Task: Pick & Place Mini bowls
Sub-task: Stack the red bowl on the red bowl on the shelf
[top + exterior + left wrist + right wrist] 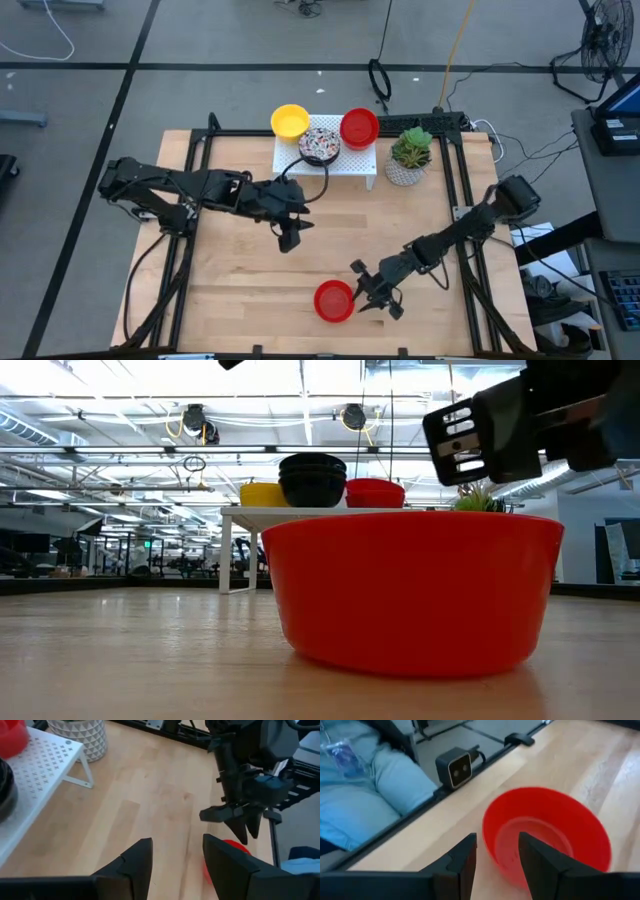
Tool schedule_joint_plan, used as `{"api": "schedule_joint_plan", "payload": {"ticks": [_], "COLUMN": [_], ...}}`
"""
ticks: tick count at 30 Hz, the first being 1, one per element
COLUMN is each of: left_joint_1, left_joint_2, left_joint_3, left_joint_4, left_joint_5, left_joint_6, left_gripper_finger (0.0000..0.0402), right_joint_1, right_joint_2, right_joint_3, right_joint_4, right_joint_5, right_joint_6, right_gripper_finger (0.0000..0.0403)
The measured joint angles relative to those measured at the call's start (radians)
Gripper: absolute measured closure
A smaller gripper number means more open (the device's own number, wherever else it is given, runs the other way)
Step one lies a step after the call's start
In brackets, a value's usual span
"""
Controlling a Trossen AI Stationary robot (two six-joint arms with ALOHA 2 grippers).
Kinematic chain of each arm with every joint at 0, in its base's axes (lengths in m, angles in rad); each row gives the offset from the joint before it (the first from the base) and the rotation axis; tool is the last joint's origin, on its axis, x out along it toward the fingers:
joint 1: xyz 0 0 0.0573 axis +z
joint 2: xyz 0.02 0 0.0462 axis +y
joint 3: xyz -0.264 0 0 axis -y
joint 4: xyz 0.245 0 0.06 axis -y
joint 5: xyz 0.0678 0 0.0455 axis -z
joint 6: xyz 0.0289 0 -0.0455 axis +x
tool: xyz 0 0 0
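Note:
A plain red mini bowl sits upright on its base near the table's near edge; it fills the low view. My right gripper hovers open just right of and above it. In the right wrist view my right gripper has its fingers on either side of the bowl's rim, touching nothing that I can see. My left gripper hangs open over the table's middle, holding nothing. A yellow bowl, a mosaic bowl and a red bowl rest on the white rack.
The white pot with a green plant stands right of the rack. A small camera sits at the table's near edge, with a person in light blue clothing beyond it. Bare wood lies left of the red bowl.

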Motion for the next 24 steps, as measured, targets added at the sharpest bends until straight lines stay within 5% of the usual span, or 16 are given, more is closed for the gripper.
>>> {"api": "schedule_joint_plan", "payload": {"ticks": [7, 14, 19, 24], "left_joint_1": [-0.033, -0.061, -0.072, -0.073], "left_joint_2": [0.0, 0.0, 0.0, 0.0], "left_joint_3": [0.0, 0.0, 0.0, 0.0], "left_joint_4": [-0.001, -0.002, -0.002, -0.006], "left_joint_5": [-0.001, -0.001, -0.001, -0.001], "left_joint_6": [-0.026, -0.027, -0.031, -0.026], "left_gripper_finger": [0.0227, 0.0227, 0.0227, 0.0227], "right_joint_1": [0.013, 0.026, 0.026, 0.026], "right_joint_2": [0.101, 0.172, 0.178, 0.178], "right_joint_3": [0.078, 0.195, 0.242, 0.253], "right_joint_4": [-0.006, -0.2, -0.313, -0.37], "right_joint_5": [0.021, 0.026, 0.152, 0.162], "right_joint_6": [0.027, 0.02, -0.014, -0.09], "right_gripper_finger": [0.0266, 0.0266, 0.0269, 0.0301]}}
